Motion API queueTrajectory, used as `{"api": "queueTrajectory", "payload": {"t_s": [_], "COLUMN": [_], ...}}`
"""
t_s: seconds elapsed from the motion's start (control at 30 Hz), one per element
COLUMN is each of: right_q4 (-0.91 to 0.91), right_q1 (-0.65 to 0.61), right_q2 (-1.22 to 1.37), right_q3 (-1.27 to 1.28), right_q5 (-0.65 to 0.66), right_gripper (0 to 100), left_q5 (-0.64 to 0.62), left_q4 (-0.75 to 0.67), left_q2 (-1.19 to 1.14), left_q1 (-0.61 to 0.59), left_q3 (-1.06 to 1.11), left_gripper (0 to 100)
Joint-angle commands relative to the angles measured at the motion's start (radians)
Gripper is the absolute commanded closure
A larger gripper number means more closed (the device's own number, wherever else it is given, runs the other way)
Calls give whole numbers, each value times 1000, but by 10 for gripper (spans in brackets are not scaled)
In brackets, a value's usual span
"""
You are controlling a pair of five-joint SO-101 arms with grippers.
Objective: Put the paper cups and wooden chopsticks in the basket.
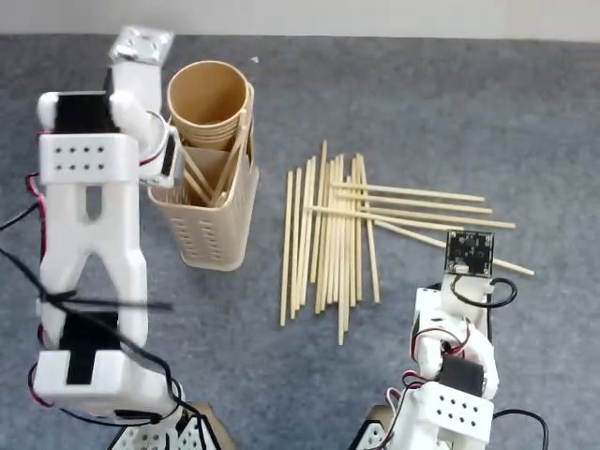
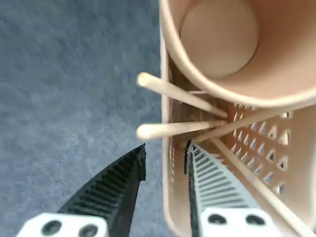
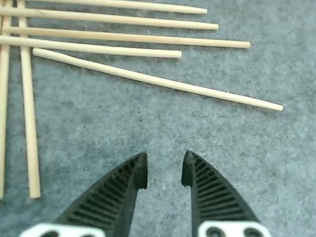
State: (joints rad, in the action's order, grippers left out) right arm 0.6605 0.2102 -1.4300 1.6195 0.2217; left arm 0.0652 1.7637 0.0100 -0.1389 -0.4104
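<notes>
Fingers (image 2: pixel 121 182) of the left gripper (image 2: pixel 165 157) are set narrowly apart astride the basket (image 1: pixel 214 239) wall; the right gripper (image 3: pixel 164 167), well apart from the basket, is likewise narrowly parted, with nothing held.
Paper cups (image 1: pixel 208 98) and stowed chopsticks (image 1: pixel 199 178) are seen inside the basket; loose wooden chopsticks (image 1: pixel 328 234) are scattered beside it.

Robotics test bench, likely lab or hobby workshop. Grey felt mat (image 1: pixel 469 122) over table, pale strip (image 1: pixel 375 17) along top of frame. White arm (image 1: pixel 89 234) at left, second arm (image 1: pixel 455 384) lower right, loose wires (image 1: pixel 112 304) exposed.
</notes>
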Motion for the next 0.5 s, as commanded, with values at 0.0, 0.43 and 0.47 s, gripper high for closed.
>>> {"api": "queueTrajectory", "payload": {"t_s": [0.0, 0.43, 0.47], "right_q4": [-18, 134, 154], "right_q1": [-12, 4, 5], "right_q2": [-5, 21, 50], "right_q3": [-4, -209, -285], "right_q5": [12, 198, 245], "right_gripper": [865, 865, 865], "left_q5": [12, -54, -86], "left_q4": [5, -60, -83], "left_q2": [114, 357, 335], "left_q1": [-8, -323, -389], "left_q3": [-110, -231, -183], "left_gripper": [837, 839, 839]}}
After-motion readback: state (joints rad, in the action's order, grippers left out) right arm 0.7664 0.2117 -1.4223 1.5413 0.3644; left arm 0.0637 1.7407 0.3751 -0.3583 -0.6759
